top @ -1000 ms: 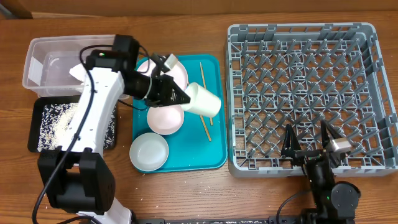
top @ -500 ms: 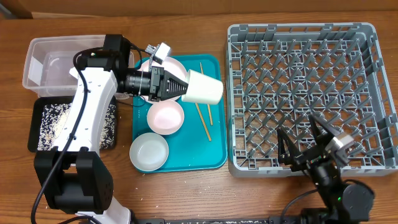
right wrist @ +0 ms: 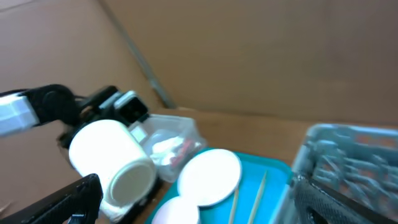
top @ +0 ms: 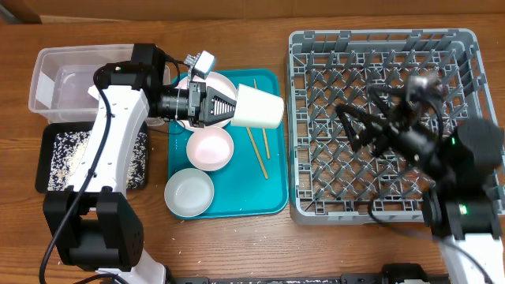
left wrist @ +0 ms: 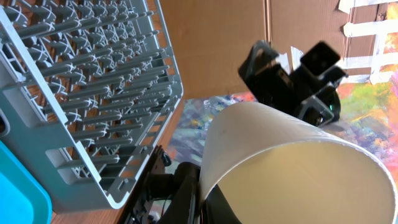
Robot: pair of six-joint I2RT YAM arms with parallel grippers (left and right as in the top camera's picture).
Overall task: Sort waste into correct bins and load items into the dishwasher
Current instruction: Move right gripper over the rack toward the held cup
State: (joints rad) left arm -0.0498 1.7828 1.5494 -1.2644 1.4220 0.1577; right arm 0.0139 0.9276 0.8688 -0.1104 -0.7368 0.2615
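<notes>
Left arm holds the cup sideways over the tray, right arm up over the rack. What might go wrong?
The left gripper pinches the white cup at one end only; it might slip and land on the pink bowl or chopsticks.
The open right gripper hangs over the dish rack facing the cup; a mid-air handover could knock it loose.

The white cup (left wrist: 292, 168) fills the lower right foreground, tipped with its open mouth towards the lens, the grey dish rack (left wrist: 93, 87) slanting across the upper left above a corner of teal tray (left wrist: 15, 186), and beyond the cup the right pincer (left wrist: 290, 59) stands spread before a cardboard wall (left wrist: 211, 37).
</notes>
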